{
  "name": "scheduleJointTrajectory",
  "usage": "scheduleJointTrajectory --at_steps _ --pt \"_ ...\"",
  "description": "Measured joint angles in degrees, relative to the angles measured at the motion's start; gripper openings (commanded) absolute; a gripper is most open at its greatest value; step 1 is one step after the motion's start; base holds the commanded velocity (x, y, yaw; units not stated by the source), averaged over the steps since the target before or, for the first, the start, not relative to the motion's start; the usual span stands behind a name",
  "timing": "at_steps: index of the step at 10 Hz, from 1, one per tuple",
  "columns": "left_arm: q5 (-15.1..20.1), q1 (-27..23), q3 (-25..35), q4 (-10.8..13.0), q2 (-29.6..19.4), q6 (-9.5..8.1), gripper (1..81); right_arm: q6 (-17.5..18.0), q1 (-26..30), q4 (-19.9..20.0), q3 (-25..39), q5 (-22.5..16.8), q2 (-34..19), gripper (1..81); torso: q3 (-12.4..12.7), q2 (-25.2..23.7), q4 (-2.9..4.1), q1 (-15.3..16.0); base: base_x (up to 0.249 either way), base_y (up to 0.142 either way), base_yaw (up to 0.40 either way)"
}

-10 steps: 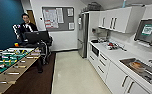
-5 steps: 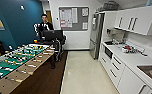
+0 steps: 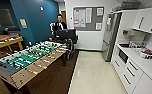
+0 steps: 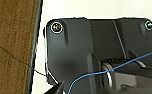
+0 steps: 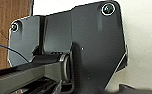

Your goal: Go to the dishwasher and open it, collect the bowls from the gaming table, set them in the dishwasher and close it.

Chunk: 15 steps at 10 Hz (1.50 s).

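gripper state cannot be told for either arm: the left wrist view is showing the robot's own dark plate [image 4: 74,50] with a thin blue cable [image 4: 97,74] running across it, and the right wrist view is showing the matching plate [image 5: 92,42] and jointed bar [image 5: 24,75].

beneath the left wrist a brown floor [image 4: 12,45] is meeting a pale floor [image 4: 79,8] along a dark edge, and beneath the right wrist the same brown is lying at one side with the pale floor taking up the rest.

well ahead of both arms, on the left arm's side, a table-football table [image 3: 29,58] is standing on the brown floor, its green field and rods facing up. farther off on that same side a table with a yellowish edge [image 3: 7,42] is carrying colourful flat things; it is looking like the gaming table, though the blur is leaving that unsure, and any bowls on it are too small to make out.

on the right arm's side a white kitchen counter [image 3: 147,66] with drawers [image 3: 128,72] is running along the wall, with a tall steel fridge [image 3: 110,37] at its far end. which front there is the dishwasher cannot be told.

a person [image 3: 59,25] is standing behind a dark monitor [image 3: 66,33] at the far end of the football table, to the left of a noticeboard [image 3: 88,18].
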Motion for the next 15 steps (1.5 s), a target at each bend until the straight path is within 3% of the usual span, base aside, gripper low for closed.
scheduleJointTrajectory --at_steps 15 --pt "0.6 0.0 -0.3 0.2 0.0 0.0 81.1 -0.6 0.0 0.0 0.0 0.1 1.1 81.1 0.0 0.0 0.0 0.0 0.0 0.0 0.368"
